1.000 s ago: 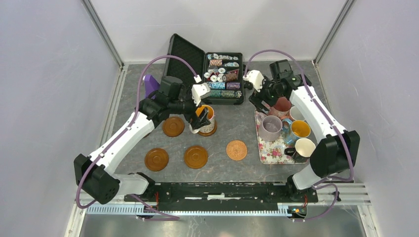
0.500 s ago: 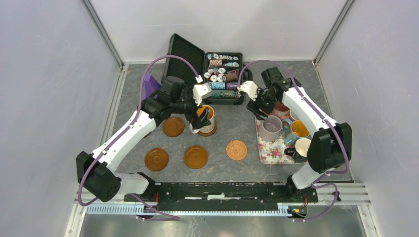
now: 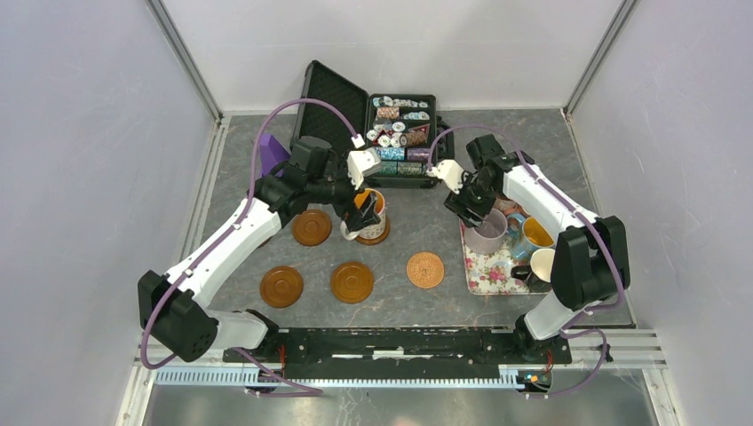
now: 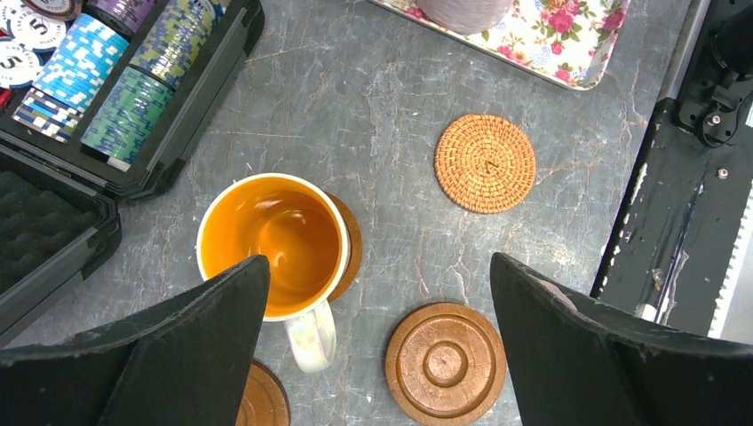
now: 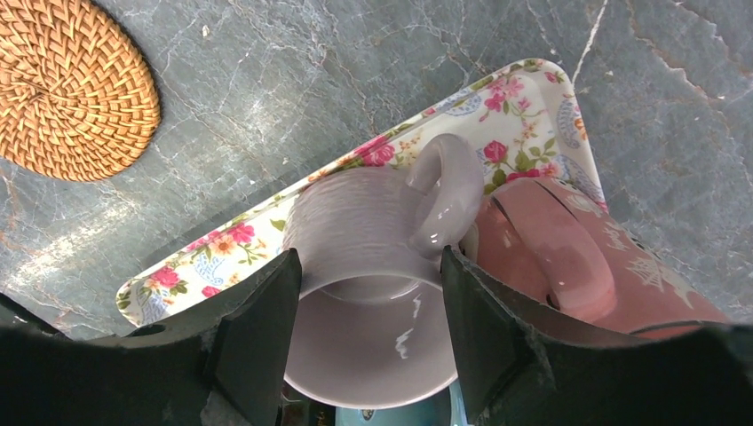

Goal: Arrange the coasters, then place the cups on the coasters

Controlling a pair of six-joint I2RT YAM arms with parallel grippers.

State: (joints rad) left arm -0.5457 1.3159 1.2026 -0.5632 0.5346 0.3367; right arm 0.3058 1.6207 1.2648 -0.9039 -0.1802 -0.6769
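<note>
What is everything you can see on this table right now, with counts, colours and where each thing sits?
floral mug: one, orange inside, centre-left, on a wood coaster
wood coasters: four visible, brown, left and centre
woven coaster: one, orange-tan, centre
tray: one, floral, right
lilac mug: one, lilac, on tray
pink mug: one, pink, on tray
blue mug: one, yellow inside, on tray
black mug: one, cream inside, on tray
chip case: one, black, open, far edge
poker chips: many, mixed colours, in case
purple object: one, purple, far left
left tool: one, black, open above floral mug
right tool: one, black, part open over lilac mug
</note>
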